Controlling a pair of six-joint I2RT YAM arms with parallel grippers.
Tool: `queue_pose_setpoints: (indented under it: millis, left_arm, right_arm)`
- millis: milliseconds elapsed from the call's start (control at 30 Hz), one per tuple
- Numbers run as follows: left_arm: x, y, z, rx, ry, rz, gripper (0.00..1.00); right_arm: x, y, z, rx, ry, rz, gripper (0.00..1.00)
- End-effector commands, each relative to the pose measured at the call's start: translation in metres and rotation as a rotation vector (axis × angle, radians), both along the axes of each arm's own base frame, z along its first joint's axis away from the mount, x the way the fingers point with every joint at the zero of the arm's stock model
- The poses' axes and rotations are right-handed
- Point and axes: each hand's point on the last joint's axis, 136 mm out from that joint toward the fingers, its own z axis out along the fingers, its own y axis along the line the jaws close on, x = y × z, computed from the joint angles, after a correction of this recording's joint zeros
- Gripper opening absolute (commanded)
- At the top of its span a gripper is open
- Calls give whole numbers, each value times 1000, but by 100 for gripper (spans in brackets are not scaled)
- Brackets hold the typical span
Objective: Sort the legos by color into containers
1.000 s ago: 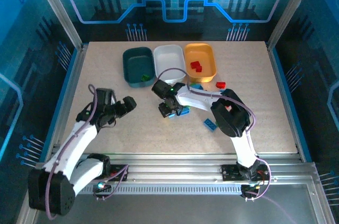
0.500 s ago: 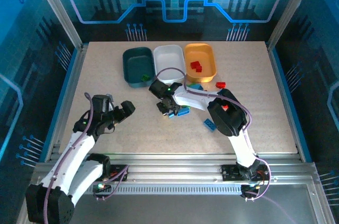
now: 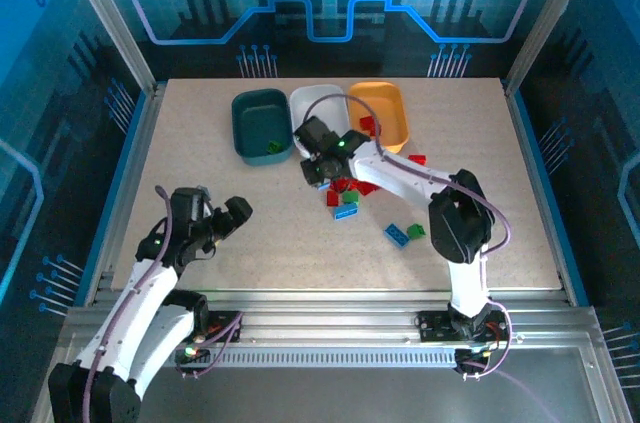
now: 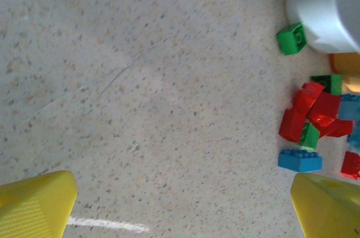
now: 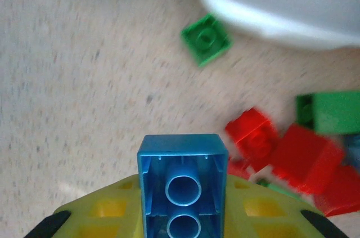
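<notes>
My right gripper [image 3: 314,169] hovers just in front of the white tray [image 3: 318,103], shut on a blue lego [image 5: 183,182] seen from its hollow underside between the yellow fingers [image 5: 107,210]. Below it lie a green lego [image 5: 206,39] and red legos [image 5: 281,148]. A mixed pile of legos [image 3: 345,193] sits mid-table. The teal tray [image 3: 258,123] holds a green lego [image 3: 273,147]. In the orange tray [image 3: 385,108] lie red legos [image 3: 366,124]. My left gripper [image 3: 238,211] stands open over bare table at the left, with the pile [image 4: 315,114] off to its right.
A blue lego [image 3: 396,234] and a green one [image 3: 416,231] lie apart at the right of the pile. A red lego [image 3: 417,159] sits by the orange tray. A green lego [image 4: 291,39] rests against the white tray [image 4: 326,18]. Aluminium frame rails border the table.
The right gripper shut on a blue lego at the pile, lifted it and moved toward the white tray, uncovering the pile. The left arm drew back a little toward the near left.
</notes>
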Motion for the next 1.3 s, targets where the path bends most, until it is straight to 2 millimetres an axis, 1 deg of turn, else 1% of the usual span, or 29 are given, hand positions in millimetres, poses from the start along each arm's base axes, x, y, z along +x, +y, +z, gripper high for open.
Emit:
queue_pose_setpoints:
  millis: [0,67,133,233,300,367,400,433,567,667,767,867,967,1000,1033,1100,1167,1267]
  left_arm:
    - [-6,-9,-11,-97,32,15,99]
    - [-10,-14,-14,-134,43,5,99]
    - [-13,-18,-15,-158,37,-10,99]
    - [-18,-19,-13,-167,24,-17,99]
    - [-20,-19,-10,-164,15,-21,99]
    - [-22,-19,-9,-163,9,-28,99]
    - [-23,-19,-8,-163,7,-30,99]
    - [-24,-19,-9,-161,11,-32,99]
    - [-28,-21,-10,-164,19,-49,99]
    - [-29,-22,-12,-162,25,-58,99]
    - [-30,-23,-11,-164,27,-65,99]
    - [-29,-23,-10,-167,23,-67,99]
    - [-27,-25,-9,-178,9,-70,99]
    - [-26,-26,-9,-186,3,-71,99]
    - [-24,-27,-8,-196,-3,-70,99]
    - [-22,-30,-8,-219,-13,-74,99]
    - [-20,-34,-9,-244,-24,-84,99]
    - [-18,-38,-14,-266,-18,-92,99]
  right_arm:
    - [38,-20,14,56,-28,-100,31]
    - [62,-26,15,75,-34,-140,31]
    - [82,-28,11,84,-33,-163,31]
    - [108,-29,2,95,-18,-189,31]
    - [121,-26,-3,106,-6,-195,32]
    - [132,-25,-4,117,-1,-202,32]
    - [137,-24,-14,114,17,-205,33]
    - [141,-24,-17,114,26,-211,33]
    - [149,-24,-24,114,44,-209,37]
    - [150,-25,-27,103,49,-205,44]
    - [149,-27,-19,101,36,-203,52]
    - [146,-27,-3,114,17,-194,54]
    - [138,-30,21,117,-20,-194,53]
    - [132,-33,39,130,-47,-194,54]
    - [125,-37,48,136,-60,-196,54]
    - [109,-47,59,136,-75,-205,55]
    - [89,-65,62,115,-75,-229,55]
    - [50,-95,50,82,-50,-268,58]
